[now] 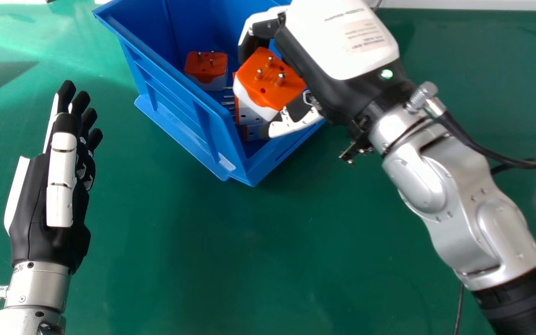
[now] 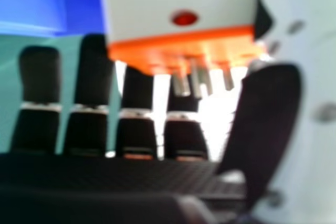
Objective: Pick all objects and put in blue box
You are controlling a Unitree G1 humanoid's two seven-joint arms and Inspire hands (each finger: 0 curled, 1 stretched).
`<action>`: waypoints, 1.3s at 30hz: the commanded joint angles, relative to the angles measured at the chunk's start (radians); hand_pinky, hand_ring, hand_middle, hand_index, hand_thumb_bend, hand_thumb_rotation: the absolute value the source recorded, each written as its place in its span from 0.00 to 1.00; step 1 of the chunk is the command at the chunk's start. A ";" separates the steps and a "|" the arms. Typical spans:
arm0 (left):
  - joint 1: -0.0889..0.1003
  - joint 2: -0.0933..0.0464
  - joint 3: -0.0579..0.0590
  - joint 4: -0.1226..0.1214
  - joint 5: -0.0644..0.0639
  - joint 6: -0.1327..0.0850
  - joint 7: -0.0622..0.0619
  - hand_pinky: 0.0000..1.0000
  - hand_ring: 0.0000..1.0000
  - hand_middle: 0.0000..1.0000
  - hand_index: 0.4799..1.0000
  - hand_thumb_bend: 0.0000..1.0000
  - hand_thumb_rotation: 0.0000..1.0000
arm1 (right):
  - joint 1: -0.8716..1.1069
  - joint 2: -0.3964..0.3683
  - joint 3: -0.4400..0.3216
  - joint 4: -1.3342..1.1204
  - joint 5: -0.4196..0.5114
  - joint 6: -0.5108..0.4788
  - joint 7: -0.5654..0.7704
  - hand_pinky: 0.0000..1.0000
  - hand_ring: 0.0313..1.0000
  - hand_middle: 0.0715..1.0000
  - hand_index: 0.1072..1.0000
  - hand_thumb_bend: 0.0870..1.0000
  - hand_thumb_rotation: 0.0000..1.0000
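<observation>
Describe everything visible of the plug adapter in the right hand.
The plug adapter is a chunky block, seemingly smooth hard plastic: an orange part bearing three round metal pins, joined to a white part with round holes, one showing red inside. It looks intact. It is tilted, its pins turned toward the head camera, and gripped between the thumb and fingers of the right hand at the blue box. Whether it touches anything else is unclear.

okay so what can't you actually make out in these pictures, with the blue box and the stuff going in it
- How many plug adapters are in the blue box: in the head view, the held adapter, the right hand and the box's walls cover part of the inside.
- The box's far end: cut off by the head view's top edge.
- The held adapter's whole white side: cut off by the right hand view's top edge.
</observation>
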 commanded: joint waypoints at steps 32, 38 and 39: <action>0.006 0.006 0.008 -0.015 0.001 -0.013 -0.002 0.96 0.98 0.99 1.00 0.50 0.97 | -0.307 0.042 0.131 0.385 -0.047 0.026 -0.141 0.30 0.40 0.48 0.46 0.44 0.00; 0.002 0.003 0.008 -0.015 -0.001 -0.012 0.002 0.95 0.97 0.99 1.00 0.51 0.96 | -0.332 0.035 0.135 0.414 -0.036 0.000 -0.172 0.30 0.39 0.47 0.46 0.44 0.00; 0.003 0.003 0.007 -0.016 0.002 -0.012 0.005 0.95 0.97 0.99 1.00 0.51 0.96 | -0.334 0.035 0.136 0.415 -0.036 0.001 -0.172 0.30 0.39 0.47 0.46 0.44 0.00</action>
